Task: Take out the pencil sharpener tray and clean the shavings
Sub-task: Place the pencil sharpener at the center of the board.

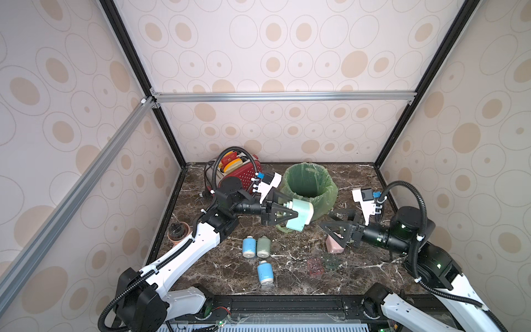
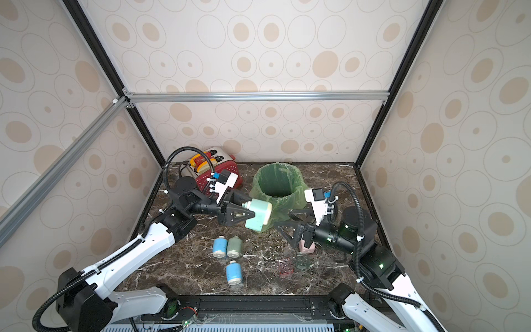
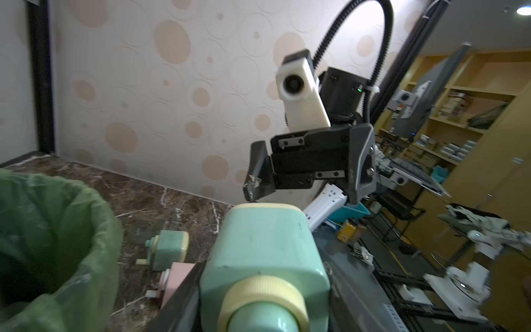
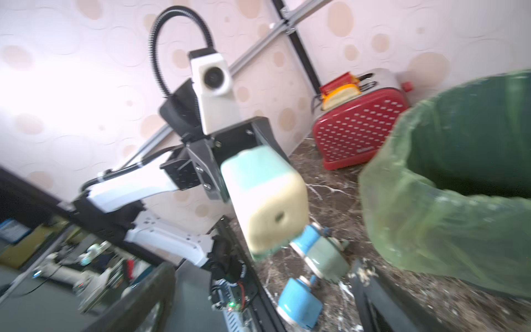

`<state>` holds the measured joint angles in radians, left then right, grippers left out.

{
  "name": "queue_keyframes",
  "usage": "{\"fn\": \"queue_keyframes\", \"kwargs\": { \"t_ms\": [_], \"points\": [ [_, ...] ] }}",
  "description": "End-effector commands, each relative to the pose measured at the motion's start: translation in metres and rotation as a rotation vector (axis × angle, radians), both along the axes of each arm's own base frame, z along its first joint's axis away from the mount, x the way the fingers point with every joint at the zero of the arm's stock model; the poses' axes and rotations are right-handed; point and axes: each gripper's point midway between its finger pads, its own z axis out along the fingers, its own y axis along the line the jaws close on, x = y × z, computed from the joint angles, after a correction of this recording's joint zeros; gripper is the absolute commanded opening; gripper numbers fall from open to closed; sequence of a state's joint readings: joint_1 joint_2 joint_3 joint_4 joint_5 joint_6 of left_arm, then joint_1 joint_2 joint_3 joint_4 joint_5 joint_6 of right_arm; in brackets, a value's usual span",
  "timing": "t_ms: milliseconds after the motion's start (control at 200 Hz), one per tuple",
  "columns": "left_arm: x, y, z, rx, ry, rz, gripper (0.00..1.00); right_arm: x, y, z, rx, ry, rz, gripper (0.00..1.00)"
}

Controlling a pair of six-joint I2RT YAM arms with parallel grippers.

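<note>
My left gripper is shut on a mint-green pencil sharpener with a cream face, held in the air just in front of the green-lined bin. In the left wrist view the sharpener fills the space between the fingers. My right gripper stands open a short way to the sharpener's right, facing it, with nothing between its fingers. I cannot make out this sharpener's tray. A red see-through tray and a green see-through tray lie loose on the table. Shavings speckle the marble.
Two blue sharpeners and a dark green one lie front left. A pink sharpener sits under the right gripper, with another mint one beside it. A red toaster stands back left, a small pot at the left edge.
</note>
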<state>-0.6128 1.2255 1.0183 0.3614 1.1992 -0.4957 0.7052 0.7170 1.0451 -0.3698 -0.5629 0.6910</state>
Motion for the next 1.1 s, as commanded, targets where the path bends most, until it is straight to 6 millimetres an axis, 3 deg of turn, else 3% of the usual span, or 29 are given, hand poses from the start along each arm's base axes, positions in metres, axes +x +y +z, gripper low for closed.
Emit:
{"fn": "queue_keyframes", "kwargs": {
  "t_ms": [0,135,255,401,506,651,861,1097],
  "points": [
    [-0.033,0.002,0.028,-0.042,-0.108,-0.143,0.0,-0.025,0.018,0.002,0.002,0.036,0.229,0.99],
    [-0.041,0.001,0.026,-0.029,-0.115,-0.16,0.0,-0.022,0.026,-0.004,-0.004,0.046,0.266,0.99],
    [-0.041,0.0,0.024,-0.015,-0.118,-0.157,0.0,-0.023,0.034,0.003,0.066,0.035,0.318,0.97],
    [-0.04,0.0,0.023,-0.007,-0.119,-0.153,0.0,-0.024,0.037,0.002,0.074,0.037,0.333,0.77],
    [-0.041,0.0,0.025,-0.009,-0.124,-0.147,0.0,-0.028,0.036,-0.003,0.069,0.027,0.341,0.73],
    [-0.04,0.0,0.025,-0.008,-0.124,-0.141,0.0,-0.036,0.037,-0.004,0.069,-0.009,0.37,0.75],
    [-0.037,-0.001,0.024,-0.001,-0.117,-0.131,0.0,-0.045,0.052,-0.021,-0.016,-0.02,0.407,0.83],
    [-0.037,-0.001,0.022,0.009,-0.12,-0.125,0.0,-0.043,0.053,-0.039,-0.097,-0.021,0.379,0.5]
  ]
}}
